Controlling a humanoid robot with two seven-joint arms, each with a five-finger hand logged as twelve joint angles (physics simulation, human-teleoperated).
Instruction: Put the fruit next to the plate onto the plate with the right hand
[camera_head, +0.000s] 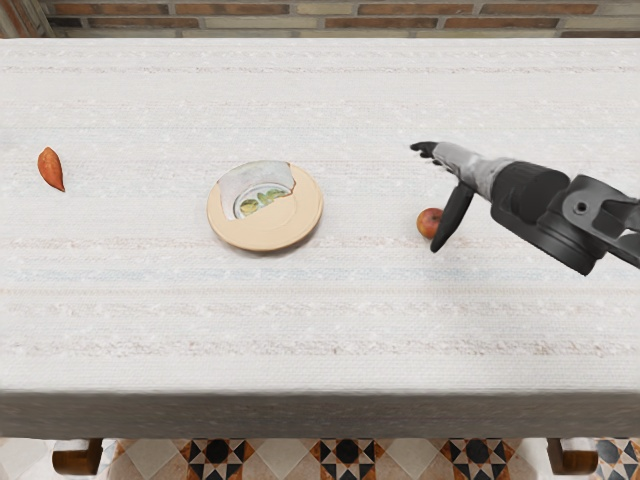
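- Table: its front strip lies on the camera side of the hand.
- Right hand: fingers spread, holding nothing (thumb points down).
- Fruit: on the table just beside the thumb tip; contact cannot be told.
- Plate: well apart, to the hand's left.
- Status: grasp, lift and transfer are all outstanding.

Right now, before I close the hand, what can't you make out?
Head view only:
The red fruit, right side: hidden behind the right hand's dark finger; contact unclear.
The white-and-green item on the plate: too small to identify.
The orange-red object, far left: too small to name.
The right arm: cut by right edge.
The left hand: out of view.
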